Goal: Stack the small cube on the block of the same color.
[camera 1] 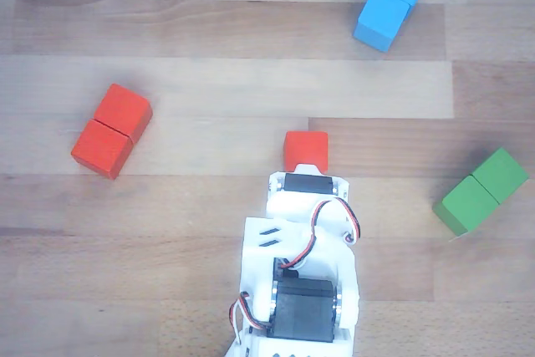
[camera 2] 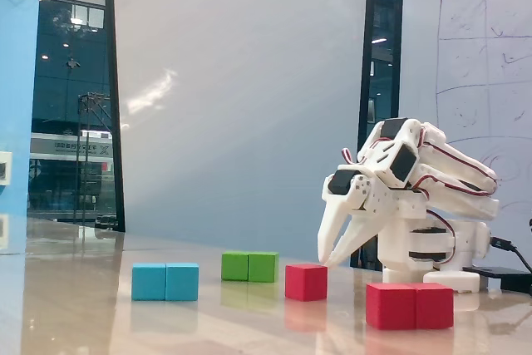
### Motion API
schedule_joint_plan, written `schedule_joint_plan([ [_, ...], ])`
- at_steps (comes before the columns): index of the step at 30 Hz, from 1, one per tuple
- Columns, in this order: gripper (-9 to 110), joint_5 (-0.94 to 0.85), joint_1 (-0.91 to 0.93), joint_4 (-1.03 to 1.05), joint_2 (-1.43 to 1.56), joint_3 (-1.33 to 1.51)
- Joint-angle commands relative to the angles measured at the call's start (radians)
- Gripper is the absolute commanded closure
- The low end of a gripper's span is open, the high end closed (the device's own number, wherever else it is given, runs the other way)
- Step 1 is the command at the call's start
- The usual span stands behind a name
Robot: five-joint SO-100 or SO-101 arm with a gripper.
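Other view, layout: the small cube [camera 1: 306,151] is seen from above on the desk [camera 1: 209,232], just beyond the arm [camera 1: 303,273], mid-desk.
Other view, block: the block [camera 1: 111,130] lies toward the left edge, its long axis running diagonally, well apart from the cube.
Other view, others: a blue block [camera 1: 390,2] is seen near the top edge, a green block [camera 1: 481,191] near the right edge.
Other view, claw: hidden under the arm.
Fixed view, claw: the gripper [camera 2: 326,257] is shown shut, tips pointed down, just right of the small cube [camera 2: 306,282], holding nothing.
Fixed view, block: the block [camera 2: 410,305] is nearest the front edge, long side facing the camera.
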Motion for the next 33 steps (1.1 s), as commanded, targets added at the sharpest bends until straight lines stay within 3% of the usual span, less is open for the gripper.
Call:
schedule_joint_plan([
  [1,101,0.009,0.011,0.000,0.029,-0.049],
  [7,101,0.011,0.012,-0.003,-0.012,-0.130],
  [22,101,0.002,0.002,0.025,-0.713,-0.848],
  [33,101,0.002,-0.035,0.278,-1.192,-1.285],
])
